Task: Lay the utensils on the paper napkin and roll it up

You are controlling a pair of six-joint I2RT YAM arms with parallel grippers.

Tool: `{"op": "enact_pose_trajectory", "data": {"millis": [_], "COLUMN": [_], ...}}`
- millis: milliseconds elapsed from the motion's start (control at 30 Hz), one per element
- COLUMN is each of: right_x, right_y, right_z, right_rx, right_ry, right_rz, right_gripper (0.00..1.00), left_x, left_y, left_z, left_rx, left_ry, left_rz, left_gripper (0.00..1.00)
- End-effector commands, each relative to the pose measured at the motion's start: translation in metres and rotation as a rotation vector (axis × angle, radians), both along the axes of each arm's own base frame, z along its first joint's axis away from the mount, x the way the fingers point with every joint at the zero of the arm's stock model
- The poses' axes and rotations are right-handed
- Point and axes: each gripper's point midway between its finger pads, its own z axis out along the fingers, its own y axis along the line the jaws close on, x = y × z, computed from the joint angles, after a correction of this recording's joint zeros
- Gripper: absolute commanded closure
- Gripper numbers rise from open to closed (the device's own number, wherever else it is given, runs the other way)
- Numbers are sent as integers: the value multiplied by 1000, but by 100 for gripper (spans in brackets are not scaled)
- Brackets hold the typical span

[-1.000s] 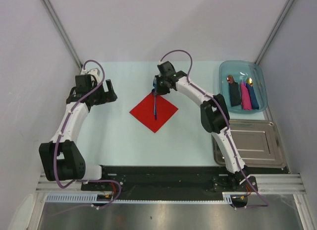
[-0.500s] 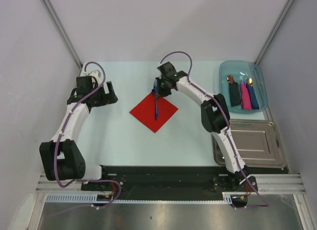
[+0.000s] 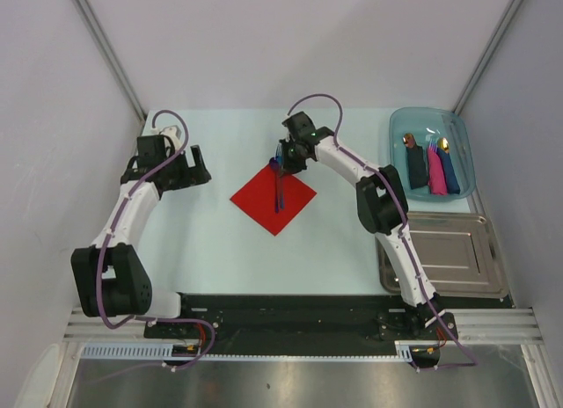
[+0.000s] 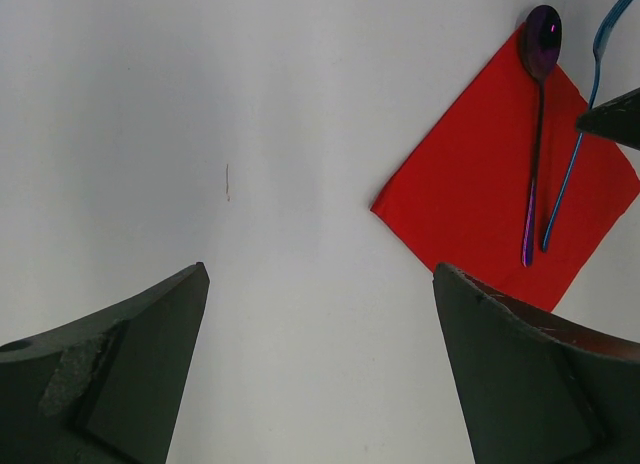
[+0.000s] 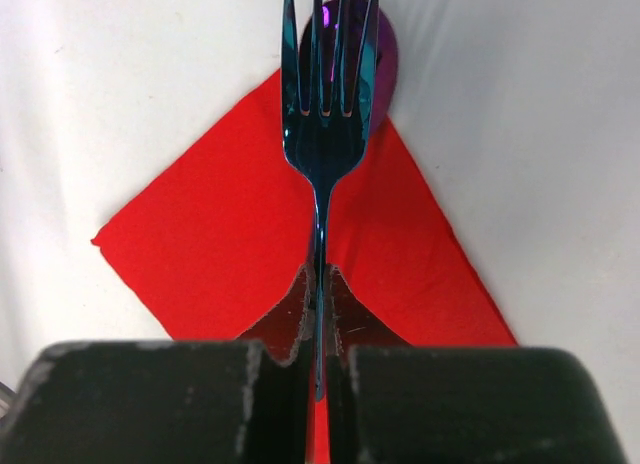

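A red paper napkin (image 3: 274, 198) lies as a diamond on the table's middle. The purple-bowled spoon (image 4: 537, 134) rests on it, bowl over the far corner, thin handle pointing toward me. My right gripper (image 3: 288, 156) hovers over that far corner, shut on the handle of the bright blue fork (image 5: 325, 114). The fork's tines stick out beyond the napkin, over the spoon's bowl (image 5: 387, 52). Its handle end (image 4: 546, 244) slopes down to the napkin beside the spoon's handle. My left gripper (image 4: 320, 274) stands open and holds nothing, over bare table left of the napkin (image 4: 490, 204).
A clear blue tray (image 3: 398, 127) at the back right holds black, pink and blue napkin rolls with spoon heads and a fork's tines poking out. A metal tray (image 3: 479, 280) sits at the near right. White walls close in the table on both sides.
My right gripper has shifted slightly to the right with the blue fork still in it. The left arm has barely moved.
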Motion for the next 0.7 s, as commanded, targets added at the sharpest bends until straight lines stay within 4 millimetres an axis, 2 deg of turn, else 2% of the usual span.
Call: {"op": "enact_pose_trajectory", "data": {"millis": [0, 433, 667], "right_x": [10, 12, 11], "right_y": [-1, -1, 5], "right_z": [-3, -19, -18], "right_rx": [23, 50, 88], "right_ry": [-2, 64, 95], "right_rz": [-17, -55, -73], "right_gripper": [100, 100, 100], "left_x": [9, 7, 6], "left_y": [2, 3, 5], "left_z": [7, 0, -1], "left_rx": [-8, -20, -16], "left_ry": [-25, -8, -5], "left_rz": [7, 23, 26], "left_gripper": [0, 0, 0]}}
